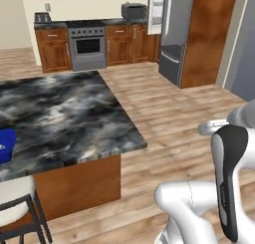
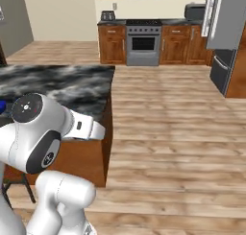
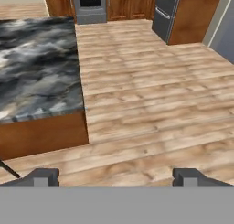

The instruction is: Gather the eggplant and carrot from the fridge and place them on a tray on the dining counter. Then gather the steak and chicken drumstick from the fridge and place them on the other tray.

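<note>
Fridge (image 3: 167,15) stands far ahead of the claw (image 3: 116,176) — jaws wide apart, holding nothing.

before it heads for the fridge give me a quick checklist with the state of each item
1. Gripper empty: ok, the fingertips stand wide apart in the hand view with nothing between them.
2. Fridge in sight: ok, it stands across the room by the wood panel, with both upper doors swung open.
3. Path over the wood floor to the fridge: ok, no obstacle shows on it.
4. Clearance from the dining counter: ok, its corner lies to the left of the arm, apart from it.
5. Blue tray on the counter: ok, its edge shows at the left of the left base view.
6. Brown wooden tray, eggplant and carrot located: cannot tell.
</note>
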